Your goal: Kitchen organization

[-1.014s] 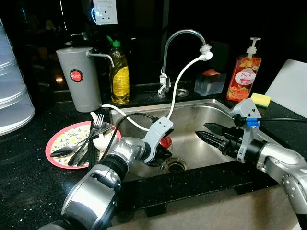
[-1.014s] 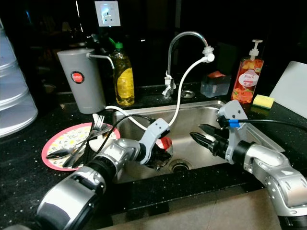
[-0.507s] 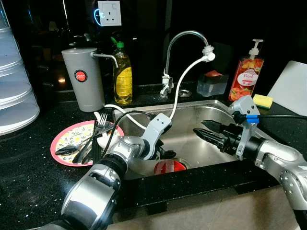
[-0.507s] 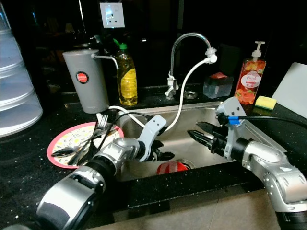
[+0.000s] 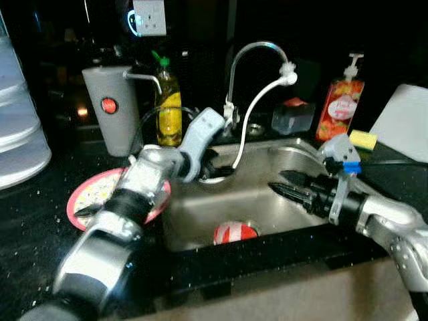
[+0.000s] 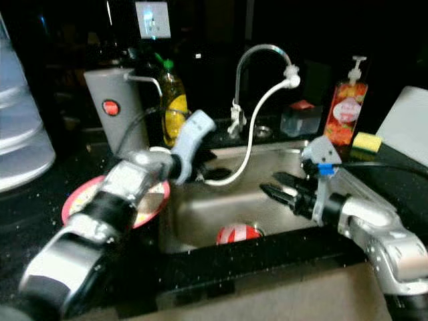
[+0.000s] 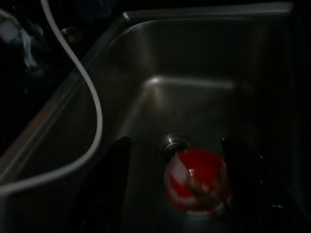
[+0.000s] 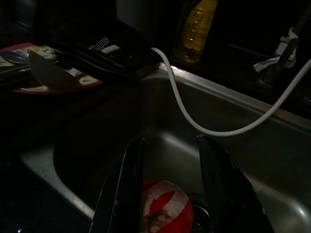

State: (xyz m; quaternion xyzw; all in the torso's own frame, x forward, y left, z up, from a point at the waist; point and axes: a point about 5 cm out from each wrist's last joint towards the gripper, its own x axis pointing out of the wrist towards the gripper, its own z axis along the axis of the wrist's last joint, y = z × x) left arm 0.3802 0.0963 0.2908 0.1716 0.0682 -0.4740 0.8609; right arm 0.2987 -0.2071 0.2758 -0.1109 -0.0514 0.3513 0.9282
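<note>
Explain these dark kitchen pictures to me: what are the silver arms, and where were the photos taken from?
A humanoid robot stands at a steel sink. Two pictures come from its head cameras, two from cameras on its wrists. Its left gripper is raised near the sink's back left corner, beside the white hose; its right gripper hangs over the basin. Both are open and empty. A red-and-white bowl lies in the sink by the drain. On the counter sits a pink plate with cutlery.
</note>
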